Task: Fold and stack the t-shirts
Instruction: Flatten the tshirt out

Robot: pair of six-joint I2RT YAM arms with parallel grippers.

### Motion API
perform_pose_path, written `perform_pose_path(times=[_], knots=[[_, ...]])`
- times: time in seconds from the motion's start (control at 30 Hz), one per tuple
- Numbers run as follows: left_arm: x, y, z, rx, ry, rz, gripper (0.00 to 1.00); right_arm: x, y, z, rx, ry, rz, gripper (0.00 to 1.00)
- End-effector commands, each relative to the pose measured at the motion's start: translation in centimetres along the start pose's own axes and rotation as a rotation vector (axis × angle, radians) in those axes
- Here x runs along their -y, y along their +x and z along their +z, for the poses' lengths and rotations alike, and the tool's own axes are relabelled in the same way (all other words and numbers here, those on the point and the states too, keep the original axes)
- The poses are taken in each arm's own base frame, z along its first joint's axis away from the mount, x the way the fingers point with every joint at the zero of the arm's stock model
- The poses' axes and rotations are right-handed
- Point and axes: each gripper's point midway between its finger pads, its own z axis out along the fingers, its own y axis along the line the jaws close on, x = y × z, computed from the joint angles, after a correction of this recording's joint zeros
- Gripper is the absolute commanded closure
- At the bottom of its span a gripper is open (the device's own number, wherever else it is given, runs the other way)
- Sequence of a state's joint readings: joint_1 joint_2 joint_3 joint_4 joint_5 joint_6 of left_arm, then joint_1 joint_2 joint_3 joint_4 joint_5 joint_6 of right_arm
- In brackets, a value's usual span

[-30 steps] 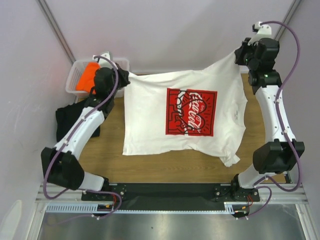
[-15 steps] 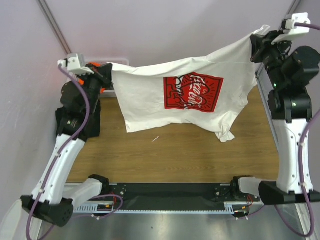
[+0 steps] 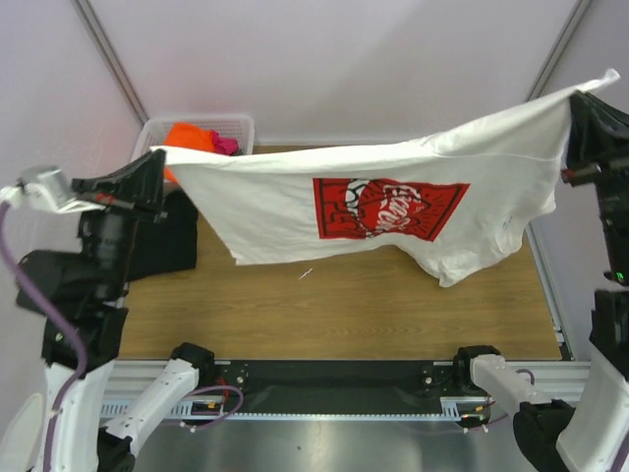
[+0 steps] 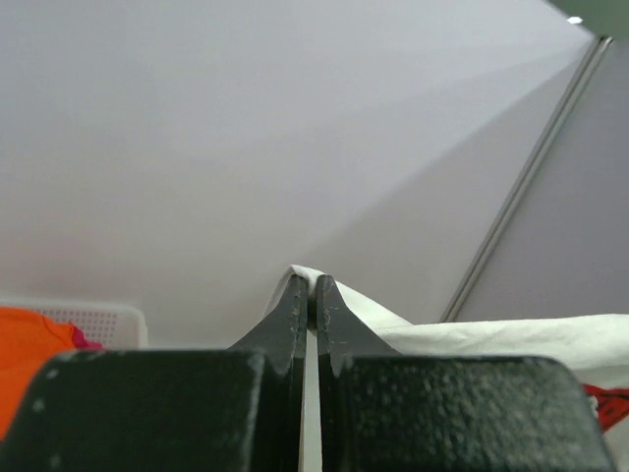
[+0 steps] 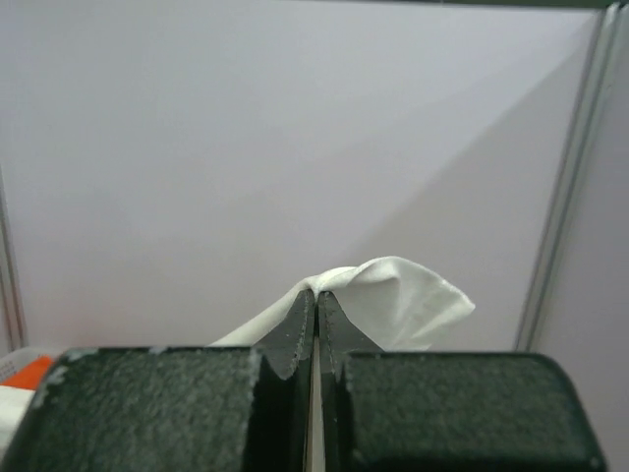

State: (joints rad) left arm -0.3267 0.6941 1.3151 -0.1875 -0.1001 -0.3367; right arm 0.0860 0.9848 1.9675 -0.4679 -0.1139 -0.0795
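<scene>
A large white t-shirt [image 3: 295,192] with a red-and-black chest graphic [image 3: 388,207] hangs stretched in the air above the wooden table [image 3: 324,305]. My left gripper [image 3: 157,155] is shut on its left corner, and white cloth [image 4: 373,315] pokes out between the fingertips in the left wrist view. High at the right edge, my right gripper [image 3: 582,98] is shut on the other corner, cloth [image 5: 403,295] bunched over its tips. A black t-shirt [image 3: 169,241] lies on the table at the left. Orange [image 3: 187,136] and pink [image 3: 226,146] t-shirts sit in the basket.
A white lattice basket [image 3: 192,124] stands at the back left against the wall. The hanging shirt's lower hem and sleeve [image 3: 452,270] dangle over the table's middle and right. A small white scrap [image 3: 307,273] lies on the wood.
Both arms have risen and spread apart, lifting the white t-shirt off the table and pulling it taut between them. The black shirt now shows more at the left.
</scene>
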Motion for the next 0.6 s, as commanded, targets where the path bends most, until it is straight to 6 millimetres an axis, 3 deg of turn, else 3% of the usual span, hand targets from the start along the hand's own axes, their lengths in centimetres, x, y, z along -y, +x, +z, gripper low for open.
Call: perform_pose_path(times=[0.0, 0.13, 0.3, 0.33, 0.47, 0.57], knots=[[1.3, -4.1, -2.8, 0.05, 0.035, 0.031, 1.0, -0.1, -4.4, -2.9, 0.086, 0.003, -0.053, 1.0], [2.3, -6.4, -4.9, 0.066, 0.06, 0.017, 1.0, -0.9, -9.0, -6.7, 0.185, 0.019, -0.088, 1.0], [2.8, -8.8, -7.1, 0.057, 0.053, 0.008, 1.0, -1.6, -11.6, -9.5, 0.247, 0.06, -0.13, 1.0], [3.1, -10.1, -7.7, 0.079, 0.053, 0.004, 1.0, -2.0, -12.5, -10.4, 0.27, 0.062, -0.14, 1.0], [2.1, -11.4, -9.6, 0.086, -0.014, 0.015, 1.0, -3.0, -13.6, -11.7, 0.3, 0.064, -0.156, 1.0], [0.3, -9.5, -8.7, 0.032, -0.098, 0.039, 1.0, -2.4, -12.3, -10.6, 0.261, 0.088, -0.149, 1.0]])
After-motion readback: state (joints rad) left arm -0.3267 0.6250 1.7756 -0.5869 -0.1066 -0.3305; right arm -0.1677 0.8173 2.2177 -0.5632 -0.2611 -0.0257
